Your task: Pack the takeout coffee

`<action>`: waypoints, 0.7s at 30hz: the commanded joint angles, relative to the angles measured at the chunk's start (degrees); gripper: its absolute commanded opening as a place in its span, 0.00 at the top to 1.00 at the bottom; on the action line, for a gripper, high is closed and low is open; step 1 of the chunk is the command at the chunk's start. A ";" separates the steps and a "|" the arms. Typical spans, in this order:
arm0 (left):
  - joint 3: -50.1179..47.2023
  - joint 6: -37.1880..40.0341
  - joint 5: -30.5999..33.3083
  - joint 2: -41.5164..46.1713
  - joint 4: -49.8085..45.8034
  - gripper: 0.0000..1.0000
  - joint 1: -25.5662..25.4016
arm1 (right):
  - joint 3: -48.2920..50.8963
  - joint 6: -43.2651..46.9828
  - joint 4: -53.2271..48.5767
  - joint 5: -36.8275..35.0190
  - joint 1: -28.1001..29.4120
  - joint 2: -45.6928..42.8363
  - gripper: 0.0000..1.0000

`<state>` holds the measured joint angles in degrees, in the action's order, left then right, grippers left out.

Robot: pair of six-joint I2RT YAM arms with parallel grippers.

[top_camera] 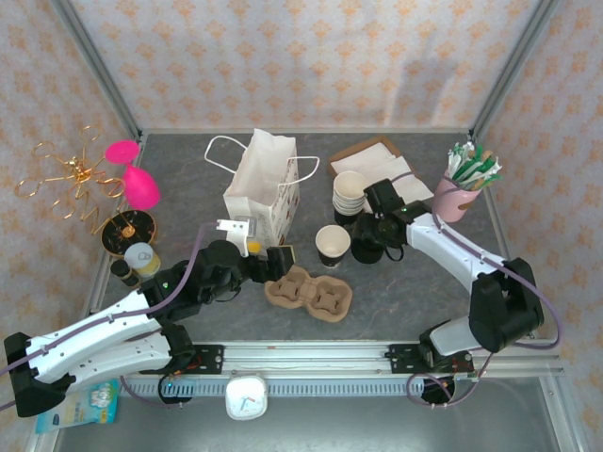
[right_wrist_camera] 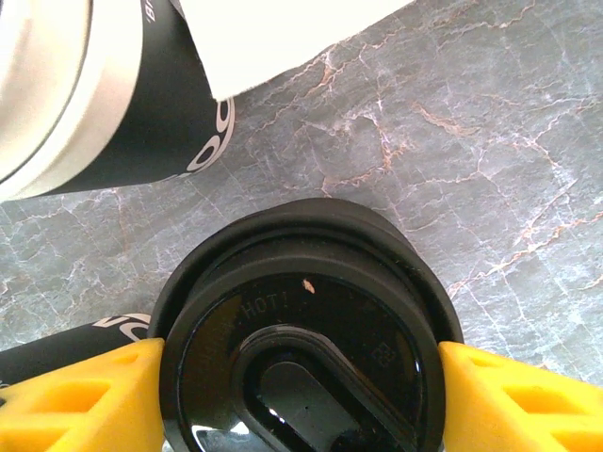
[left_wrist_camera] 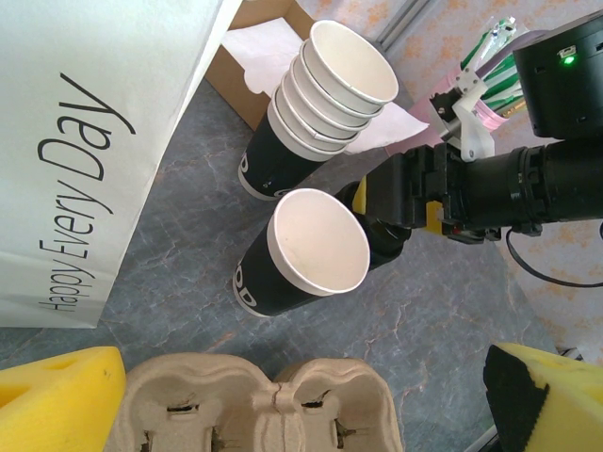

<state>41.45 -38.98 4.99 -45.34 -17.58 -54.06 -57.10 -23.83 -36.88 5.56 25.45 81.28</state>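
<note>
The takeout coffee's cup (top_camera: pixel 332 243) (left_wrist_camera: pixel 316 250), a single black paper cup with a white inside, stands open-topped near the middle of the table. Just right of it, my right gripper (top_camera: pixel 369 243) (right_wrist_camera: pixel 301 395) is shut on a round black lid (right_wrist_camera: pixel 301 339) (left_wrist_camera: pixel 384 247), a yellow finger pressing each side of the rim. Other lids lie under it. My left gripper (top_camera: pixel 267 259) (left_wrist_camera: pixel 301 414) hangs open over the brown pulp cup carrier (top_camera: pixel 309 292) (left_wrist_camera: pixel 254 405). The white paper bag (top_camera: pixel 264 184) (left_wrist_camera: pixel 85 141) stands upright behind.
A stack of lidless cups (top_camera: pixel 350 191) (left_wrist_camera: pixel 330 94) stands behind the single cup. A brown box of napkins (top_camera: pixel 372 155) lies at the back. A pink cup of stirrers (top_camera: pixel 462 193) sits behind the right arm. A gold rack (top_camera: pixel 85 179) and small jars (top_camera: pixel 137 250) stand at the left.
</note>
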 commanded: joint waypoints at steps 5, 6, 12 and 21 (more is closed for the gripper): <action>1.57 1.15 1.36 0.38 -0.39 0.01 -0.26 | -4.17 1.50 -4.96 -2.81 -0.19 -3.37 0.33; 1.64 1.18 1.37 0.43 -0.34 0.01 -0.26 | -4.59 1.67 -5.57 -3.11 -0.22 -3.63 0.33; 1.88 1.01 2.06 0.60 -0.94 0.01 -0.31 | -8.55 2.78 -9.93 -2.85 -0.06 -5.22 0.33; 2.23 0.21 4.14 1.96 -3.60 0.01 -0.28 | -15.81 2.57 -14.24 -1.07 5.42 -3.39 0.34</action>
<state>41.63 -39.03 6.90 -44.56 -18.85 -54.06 -70.08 -21.58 -47.66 4.56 28.62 77.25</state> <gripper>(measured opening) 0.990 0.665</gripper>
